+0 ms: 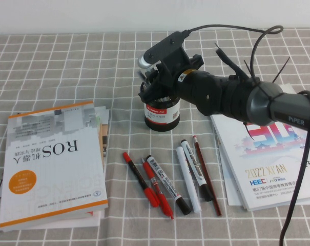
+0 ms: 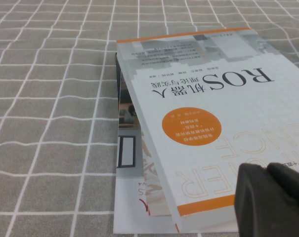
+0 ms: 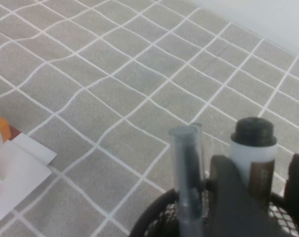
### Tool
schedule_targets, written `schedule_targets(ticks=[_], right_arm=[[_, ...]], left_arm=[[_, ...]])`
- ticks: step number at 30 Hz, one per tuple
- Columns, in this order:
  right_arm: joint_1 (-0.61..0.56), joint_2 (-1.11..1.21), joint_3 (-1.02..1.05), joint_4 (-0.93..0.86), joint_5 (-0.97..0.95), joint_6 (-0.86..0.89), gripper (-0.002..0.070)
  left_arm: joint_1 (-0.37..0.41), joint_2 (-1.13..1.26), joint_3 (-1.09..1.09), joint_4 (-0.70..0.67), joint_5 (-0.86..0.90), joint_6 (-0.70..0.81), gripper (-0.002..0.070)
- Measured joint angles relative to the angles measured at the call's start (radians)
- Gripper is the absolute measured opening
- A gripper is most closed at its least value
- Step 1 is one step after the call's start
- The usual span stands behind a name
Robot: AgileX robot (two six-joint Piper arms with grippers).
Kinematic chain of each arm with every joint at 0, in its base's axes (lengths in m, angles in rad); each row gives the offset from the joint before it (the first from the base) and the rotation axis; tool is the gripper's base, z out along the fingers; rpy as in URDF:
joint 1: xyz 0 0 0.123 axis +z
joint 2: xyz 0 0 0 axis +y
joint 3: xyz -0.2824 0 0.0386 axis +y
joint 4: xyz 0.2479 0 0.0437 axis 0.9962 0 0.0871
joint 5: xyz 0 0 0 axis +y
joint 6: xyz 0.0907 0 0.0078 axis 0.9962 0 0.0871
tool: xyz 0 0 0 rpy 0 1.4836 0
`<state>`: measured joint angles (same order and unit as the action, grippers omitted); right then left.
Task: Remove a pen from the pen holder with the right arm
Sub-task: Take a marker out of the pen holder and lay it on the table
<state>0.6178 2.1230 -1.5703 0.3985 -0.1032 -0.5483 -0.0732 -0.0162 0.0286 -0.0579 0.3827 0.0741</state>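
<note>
Table (image 1: 67, 61) under a grey checked cloth, seen from the robot's side. The black mesh pen holder (image 1: 162, 115) stands upright about midway between the left and right edges, nearer the far edge. The right gripper (image 1: 155, 88) hangs directly over its mouth, the arm reaching in from the right edge. In the right wrist view the fingers (image 3: 228, 197) stand apart on either side of a black-capped marker (image 3: 253, 148) that rises upright from the holder. One finger is close against the marker's barrel and the other is clear of it, so the claw is open and grips nothing. A clear-barrelled pen (image 3: 186, 173) stands just beside the marker in the same holder. A row of loose pens and markers (image 1: 167, 183) lies toward the near edge. An ROS textbook (image 1: 52, 159) lies by the left edge and magazines (image 1: 267, 174) by the right. The left gripper (image 2: 270, 200) is out of the high view, and its state cannot be told.
</note>
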Motion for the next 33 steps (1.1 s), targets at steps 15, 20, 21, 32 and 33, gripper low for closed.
schedule_targets(ticks=[15,20,21,32,33], right_arm=[[0.000,0.017,0.000,0.020,-0.058,0.000,0.0223],[0.000,0.017,0.000,0.025,-0.064,0.000,0.0223],[0.000,0.017,0.000,0.025,-0.064,0.000,0.0222],[0.000,0.019,-0.003,0.031,-0.044,0.002,0.0120],[0.000,0.019,-0.005,0.031,-0.038,0.002,0.0120]], left_arm=[[0.000,0.000,0.000,0.000,0.000,0.000,-0.0003],[0.000,0.000,0.000,0.000,0.000,0.000,-0.0003],[0.000,0.000,0.000,0.000,0.000,0.000,-0.0003],[0.000,0.000,0.000,0.000,0.000,0.000,-0.0003],[0.000,0.000,0.000,0.000,0.000,0.000,-0.0003]])
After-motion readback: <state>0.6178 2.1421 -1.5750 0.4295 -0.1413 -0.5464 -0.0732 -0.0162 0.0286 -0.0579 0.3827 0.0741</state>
